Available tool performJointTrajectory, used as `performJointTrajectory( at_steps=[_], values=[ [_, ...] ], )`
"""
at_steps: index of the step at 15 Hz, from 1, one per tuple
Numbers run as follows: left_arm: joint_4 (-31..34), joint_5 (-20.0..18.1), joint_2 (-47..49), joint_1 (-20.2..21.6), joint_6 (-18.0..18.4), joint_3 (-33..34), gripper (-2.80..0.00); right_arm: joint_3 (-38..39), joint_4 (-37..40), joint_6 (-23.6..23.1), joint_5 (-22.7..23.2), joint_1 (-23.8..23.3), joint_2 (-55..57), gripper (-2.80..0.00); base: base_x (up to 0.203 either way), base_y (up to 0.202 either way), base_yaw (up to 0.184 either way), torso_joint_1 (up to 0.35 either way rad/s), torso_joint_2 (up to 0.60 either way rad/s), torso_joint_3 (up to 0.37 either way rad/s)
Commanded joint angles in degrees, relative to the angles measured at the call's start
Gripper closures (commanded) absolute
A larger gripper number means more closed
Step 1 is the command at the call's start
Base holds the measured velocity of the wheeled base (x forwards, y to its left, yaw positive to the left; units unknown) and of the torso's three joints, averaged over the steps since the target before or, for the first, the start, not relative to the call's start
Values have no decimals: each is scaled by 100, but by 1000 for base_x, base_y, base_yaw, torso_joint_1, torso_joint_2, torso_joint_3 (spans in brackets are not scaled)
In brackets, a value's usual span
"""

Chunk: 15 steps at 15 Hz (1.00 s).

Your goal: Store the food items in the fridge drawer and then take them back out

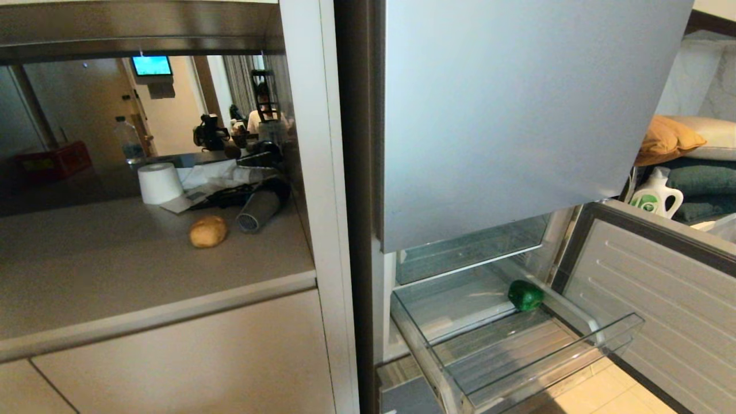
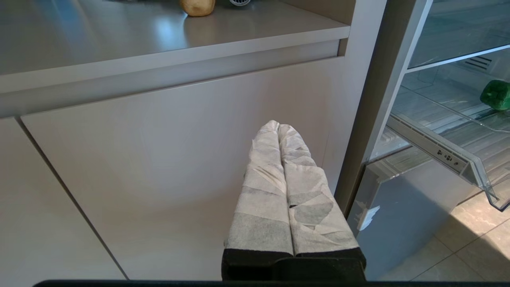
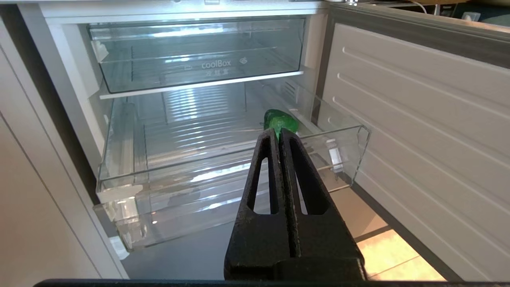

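Note:
The clear fridge drawer (image 1: 621,330) is pulled out under the closed silver upper fridge door, with the green bell pepper (image 1: 525,295) lying in its back right corner. On the beige counter (image 1: 115,276) to the left rests the tan potato (image 1: 208,231). Neither arm shows in the head view. My right gripper (image 3: 278,130) is shut and empty, hanging in front of the drawer (image 3: 119,191), the pepper (image 3: 279,119) farther in behind its tips. My left gripper (image 2: 278,125), wrapped in white tape, is shut and empty before a beige cabinet door, below the potato (image 2: 197,6) and left of the pepper (image 2: 496,95).
A white paper roll (image 1: 160,183), papers and a grey cylinder (image 1: 257,211) lie behind the potato. The lower fridge door (image 1: 661,299) stands open at the right. A second clear box marked coolBox (image 3: 199,59) sits above the drawer. Tiled floor (image 1: 604,397) lies below.

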Motion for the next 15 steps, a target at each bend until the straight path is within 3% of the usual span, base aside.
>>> performJointTrajectory(
  at_steps=[1, 15],
  values=[
    [1, 1, 9, -7, -2, 0, 0, 176, -5, 10, 1, 0, 4, 0, 0, 0, 0, 56, -107, -57],
    [1, 1, 9, 1, -2, 0, 0, 176, -5, 46, -2, 0, 7, 0, 0, 0, 0, 53, -105, -51]
  ],
)
